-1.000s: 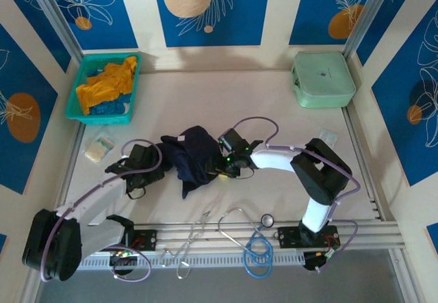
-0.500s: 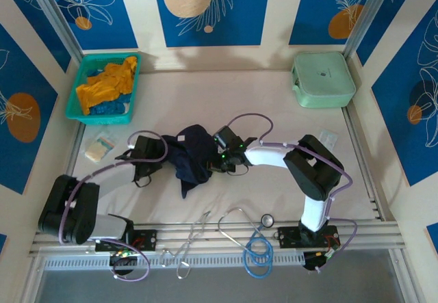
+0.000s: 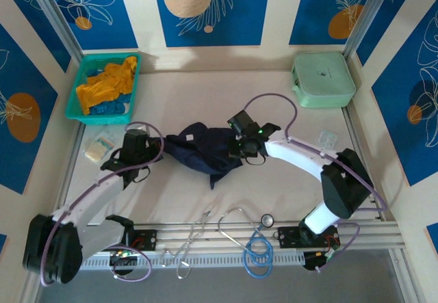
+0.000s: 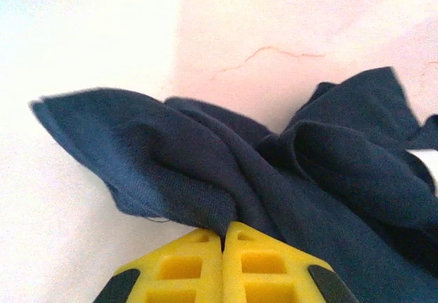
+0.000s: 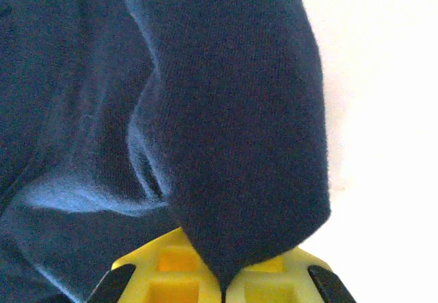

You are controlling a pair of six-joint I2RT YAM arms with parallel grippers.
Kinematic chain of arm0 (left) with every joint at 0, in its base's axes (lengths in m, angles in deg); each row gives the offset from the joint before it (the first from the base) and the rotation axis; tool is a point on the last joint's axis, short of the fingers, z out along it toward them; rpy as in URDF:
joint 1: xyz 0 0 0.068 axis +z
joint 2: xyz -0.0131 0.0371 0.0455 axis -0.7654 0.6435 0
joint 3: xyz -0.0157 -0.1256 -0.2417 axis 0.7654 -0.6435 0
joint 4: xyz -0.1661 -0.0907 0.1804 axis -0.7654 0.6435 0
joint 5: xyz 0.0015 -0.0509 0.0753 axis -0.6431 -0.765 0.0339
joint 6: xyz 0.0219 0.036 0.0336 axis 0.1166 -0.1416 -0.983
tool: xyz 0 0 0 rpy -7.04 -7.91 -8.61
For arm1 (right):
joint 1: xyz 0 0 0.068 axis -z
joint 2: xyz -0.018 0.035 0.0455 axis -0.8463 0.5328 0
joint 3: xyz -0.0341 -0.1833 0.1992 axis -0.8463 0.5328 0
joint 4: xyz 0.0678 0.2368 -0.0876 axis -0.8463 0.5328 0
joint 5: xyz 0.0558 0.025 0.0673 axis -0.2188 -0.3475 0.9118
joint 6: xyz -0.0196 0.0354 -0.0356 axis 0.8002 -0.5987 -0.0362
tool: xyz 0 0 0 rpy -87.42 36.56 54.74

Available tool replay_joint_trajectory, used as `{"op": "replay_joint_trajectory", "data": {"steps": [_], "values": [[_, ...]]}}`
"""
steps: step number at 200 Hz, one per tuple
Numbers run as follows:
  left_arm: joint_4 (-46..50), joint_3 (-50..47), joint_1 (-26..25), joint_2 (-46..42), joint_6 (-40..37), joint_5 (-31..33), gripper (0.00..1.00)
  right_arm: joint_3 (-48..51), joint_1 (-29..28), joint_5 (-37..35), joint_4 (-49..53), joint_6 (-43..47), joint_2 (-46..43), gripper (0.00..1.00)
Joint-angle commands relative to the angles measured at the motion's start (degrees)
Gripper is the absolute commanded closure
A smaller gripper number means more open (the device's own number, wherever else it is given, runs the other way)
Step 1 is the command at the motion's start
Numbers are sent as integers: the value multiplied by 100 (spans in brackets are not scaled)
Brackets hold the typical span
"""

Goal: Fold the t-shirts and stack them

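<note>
Tightly on navy t-shirt [image 3: 205,151]: left fingers [image 4: 179,272], right fingers [image 5: 163,281].

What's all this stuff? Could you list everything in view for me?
Navy t-shirt: one, dark navy, bunched mid-table.
Mustard-orange t-shirt: at least one, heaped in the basket.
Blue t-shirt: at least one, bright blue, under the orange.
Basket: one, teal, far left corner.
Case: one, mint green, far right corner.
Left packet: one, pale, left edge.
Right packet: one, clear, right side.
Stethoscope: one, blue tubing, near edge.
Scissor-like tool: one, silver, beside the stethoscope.
Table: one, off-white.
Left arm: white and black; yellow jaws shut on the navy t-shirt.
Right arm: same, gripping its other end.
</note>
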Motion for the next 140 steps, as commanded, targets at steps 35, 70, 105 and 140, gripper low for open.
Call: {"op": "replay_joint_trajectory", "data": {"steps": [35, 70, 105, 140], "values": [[1956, 1343, -26, -620, -617, -203, 100, -1170, 1059, -395, 1195, 1400, -292, 100], [2662, 1998, -37, -828, -751, -343, 100, -2314, 1645, -473, 1610, 1975, 374, 100], [3071, 2447, -33, -1004, -867, -357, 100, -3533, 2002, -751, 2053, 2141, 1380, 100], [3398, 2912, -39, -1075, -992, -263, 100, -4454, 2428, -915, 2484, 1827, 2218, 100]]}}
